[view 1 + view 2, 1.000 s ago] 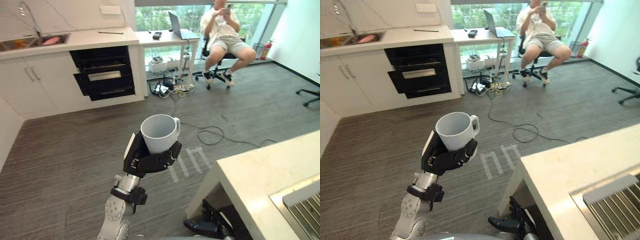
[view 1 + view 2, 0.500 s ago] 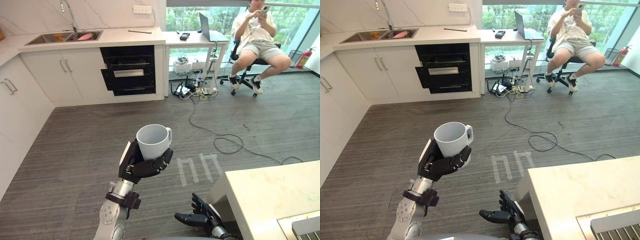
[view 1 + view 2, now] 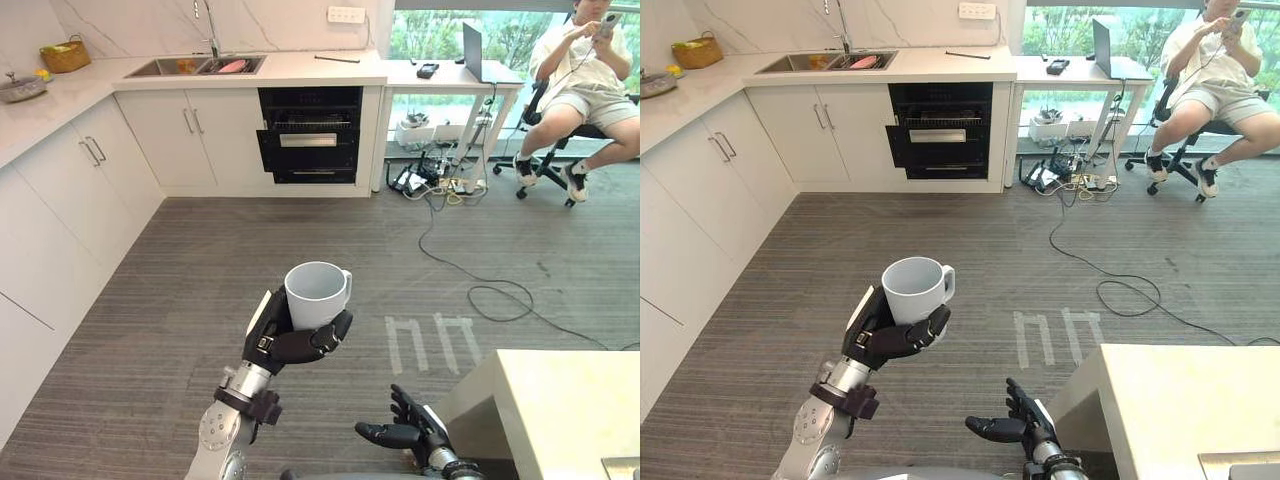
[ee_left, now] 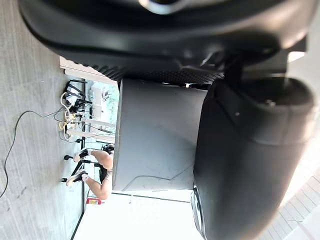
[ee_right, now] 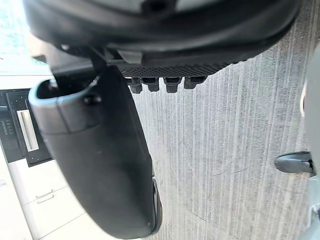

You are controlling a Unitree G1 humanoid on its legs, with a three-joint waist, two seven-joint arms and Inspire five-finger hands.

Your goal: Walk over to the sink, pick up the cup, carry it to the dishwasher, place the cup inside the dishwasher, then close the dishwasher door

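Observation:
A white cup (image 3: 318, 294) stands upright in my left hand (image 3: 287, 338), whose fingers and thumb curl round its lower body; its handle points right. I hold it over the grey floor in mid-room. The left wrist view has the cup's grey side (image 4: 159, 135) pressed against the palm, with the thumb (image 4: 247, 150) across it. The dishwasher (image 3: 309, 135) is the black unit built into the far counter, its door tilted a little ajar. A steel sink (image 3: 198, 66) lies in the counter to its left. My right hand (image 3: 398, 432) hangs low at the bottom, fingers spread and holding nothing.
White cabinets (image 3: 60, 190) run along the left wall and far counter. A person (image 3: 585, 60) sits on a wheeled chair at the far right by a desk (image 3: 450, 75) with a laptop. Cables (image 3: 470, 280) trail over the floor. A pale counter corner (image 3: 570, 410) juts in at lower right.
The camera has swung left, so the dishwasher and sink now sit nearer the picture's middle and the left cabinets show. The cup stays held the same way.

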